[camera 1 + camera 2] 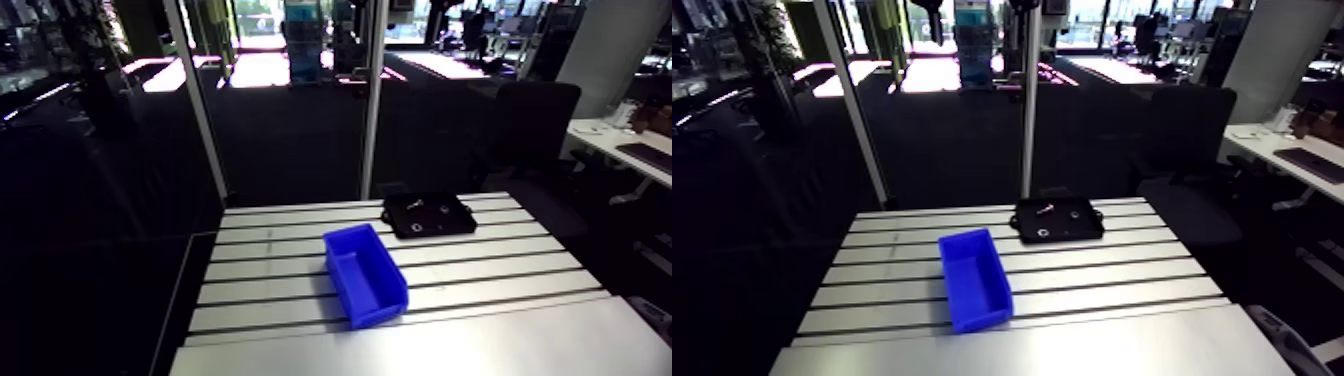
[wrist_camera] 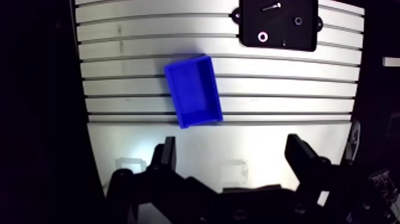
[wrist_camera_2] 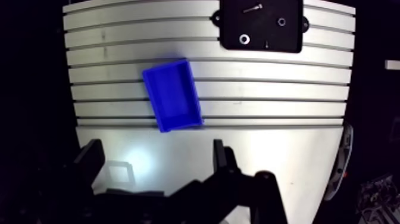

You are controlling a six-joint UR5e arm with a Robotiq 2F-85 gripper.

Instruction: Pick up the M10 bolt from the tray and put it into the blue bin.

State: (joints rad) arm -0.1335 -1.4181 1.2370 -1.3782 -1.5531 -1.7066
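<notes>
We see the silvery M10 bolt (image 2: pixel 271 7) lying flat inside the black tray (image 2: pixel 250 21); the blue bin (image 2: pixel 193 92) stands upright, open-topped, near the tray but apart.

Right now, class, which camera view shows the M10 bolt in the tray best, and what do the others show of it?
The wrist view: it looks straight down on the black tray, so the M10 bolt shows as a pale slanted bar. The arm view shows only a small pale fleck.

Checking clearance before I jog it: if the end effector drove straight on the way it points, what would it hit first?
The end effector, open and empty, would likely meet the bare table first, short of the blue bin; depth is unclear.
</notes>
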